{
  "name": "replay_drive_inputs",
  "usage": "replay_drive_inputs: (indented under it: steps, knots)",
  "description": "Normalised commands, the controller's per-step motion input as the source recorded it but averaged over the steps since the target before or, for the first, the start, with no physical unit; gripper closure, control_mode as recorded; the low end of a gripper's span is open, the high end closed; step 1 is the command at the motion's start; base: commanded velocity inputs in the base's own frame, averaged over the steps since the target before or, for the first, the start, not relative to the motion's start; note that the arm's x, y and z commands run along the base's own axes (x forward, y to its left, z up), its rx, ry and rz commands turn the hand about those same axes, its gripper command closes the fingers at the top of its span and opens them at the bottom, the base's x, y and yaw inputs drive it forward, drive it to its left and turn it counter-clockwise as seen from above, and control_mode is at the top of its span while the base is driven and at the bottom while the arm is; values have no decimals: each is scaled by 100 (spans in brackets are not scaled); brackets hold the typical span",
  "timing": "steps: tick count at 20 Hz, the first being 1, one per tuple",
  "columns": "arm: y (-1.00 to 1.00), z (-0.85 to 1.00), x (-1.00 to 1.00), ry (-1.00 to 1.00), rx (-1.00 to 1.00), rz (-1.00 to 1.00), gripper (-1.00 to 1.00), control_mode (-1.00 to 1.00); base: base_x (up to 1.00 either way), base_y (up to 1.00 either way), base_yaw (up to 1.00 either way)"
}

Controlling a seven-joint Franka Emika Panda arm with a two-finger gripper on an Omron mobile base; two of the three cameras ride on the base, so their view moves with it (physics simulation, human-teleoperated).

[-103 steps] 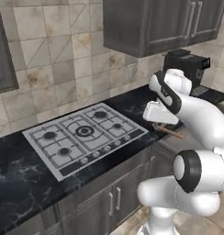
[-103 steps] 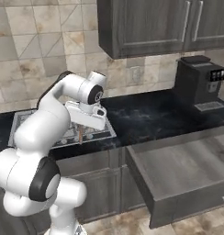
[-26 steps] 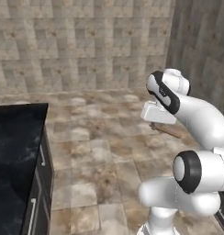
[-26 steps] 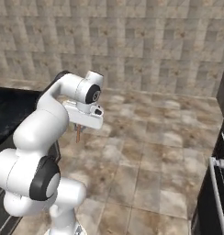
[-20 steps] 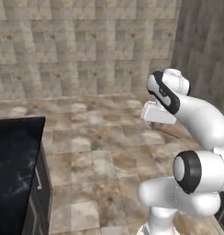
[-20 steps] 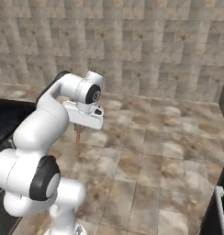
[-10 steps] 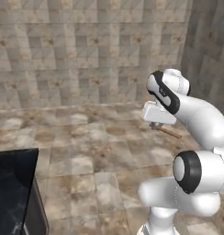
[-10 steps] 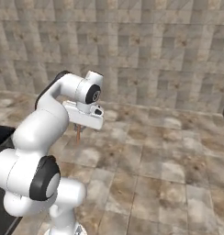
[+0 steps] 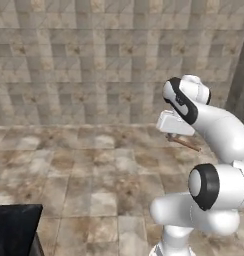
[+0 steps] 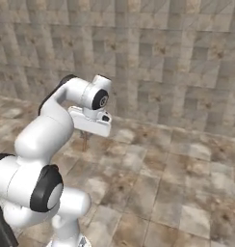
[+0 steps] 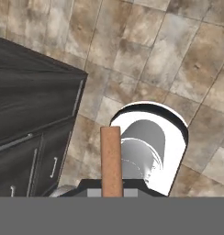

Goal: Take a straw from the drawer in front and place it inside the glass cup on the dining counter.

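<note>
Transit step: straw held in the closed pincer while the base faces bare tiled floor.

Judgement: keep the grip firm and the hand level until the dining desk and cup come into sight. The base views show the straw jutting below the hand; the hand view adds a dark cabinet, probably kitchen units.

No text, label, brand, number or sign can be read on anything in these views.
</note>
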Motion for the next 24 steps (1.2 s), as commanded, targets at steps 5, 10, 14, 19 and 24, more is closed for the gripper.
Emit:
replay_drive_inputs:
  steps: [5,10,14,19,24]
  knots:
    - [0,0,0,0,0,0,100,100,100,0,51]
    - [0,0,0,0,0,0,100,100,100,0,59]
    - [0,0,0,0,0,0,100,100,100,0,59]
    - [0,0,0,0,0,0,100,100,100,0,62]
    - [0,0,0,0,0,0,100,100,100,0,63]
